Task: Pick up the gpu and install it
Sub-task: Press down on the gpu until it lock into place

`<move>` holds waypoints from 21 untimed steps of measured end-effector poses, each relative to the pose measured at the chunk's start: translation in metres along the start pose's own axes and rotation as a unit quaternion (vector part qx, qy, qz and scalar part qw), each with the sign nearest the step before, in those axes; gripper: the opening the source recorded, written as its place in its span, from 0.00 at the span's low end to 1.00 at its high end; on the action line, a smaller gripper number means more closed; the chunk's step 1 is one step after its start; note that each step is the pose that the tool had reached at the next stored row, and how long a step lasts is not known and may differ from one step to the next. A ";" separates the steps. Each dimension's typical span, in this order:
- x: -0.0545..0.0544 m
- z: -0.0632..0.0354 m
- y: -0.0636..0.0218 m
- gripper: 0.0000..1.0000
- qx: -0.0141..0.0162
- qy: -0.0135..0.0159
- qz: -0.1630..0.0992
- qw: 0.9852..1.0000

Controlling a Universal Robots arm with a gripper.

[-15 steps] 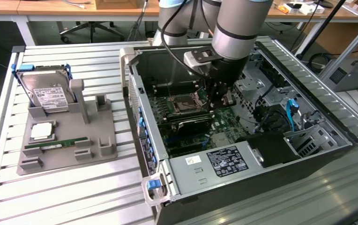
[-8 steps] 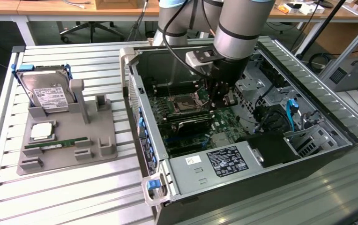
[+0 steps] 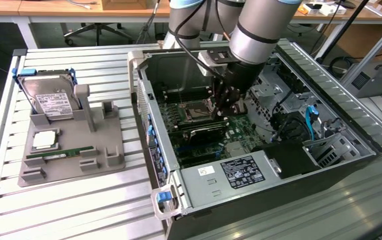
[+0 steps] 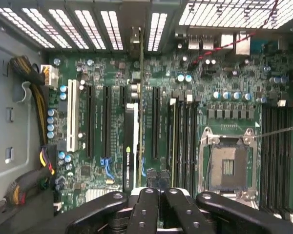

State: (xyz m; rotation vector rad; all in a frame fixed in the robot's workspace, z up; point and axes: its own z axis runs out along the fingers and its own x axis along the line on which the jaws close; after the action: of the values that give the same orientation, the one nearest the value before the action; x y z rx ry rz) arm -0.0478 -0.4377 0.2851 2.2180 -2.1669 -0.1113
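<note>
Claw (image 4: 155, 195) shut, thin dark gpu (image 4: 130, 146) edge-on, apparently seated in slot

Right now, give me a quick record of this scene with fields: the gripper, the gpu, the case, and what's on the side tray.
gripper: shut, down inside the open computer case, above the motherboard
gpu: standing on edge in a motherboard slot, in line with the gripper's fingers; they do not grip it
CPU socket: empty
side tray: holds the hard drive and the RAM stick
</note>
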 end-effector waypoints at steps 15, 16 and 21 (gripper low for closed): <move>0.014 0.0128 0.0632 0.11 0.002 0.001 0.000 1.000; 0.014 0.0131 0.0632 0.11 0.002 0.001 0.000 1.000; 0.014 0.0149 0.0631 0.11 0.002 0.001 0.000 1.000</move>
State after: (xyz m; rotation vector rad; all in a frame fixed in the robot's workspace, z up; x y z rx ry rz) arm -0.1115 -0.4531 0.2747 2.2194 -2.1682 -0.1050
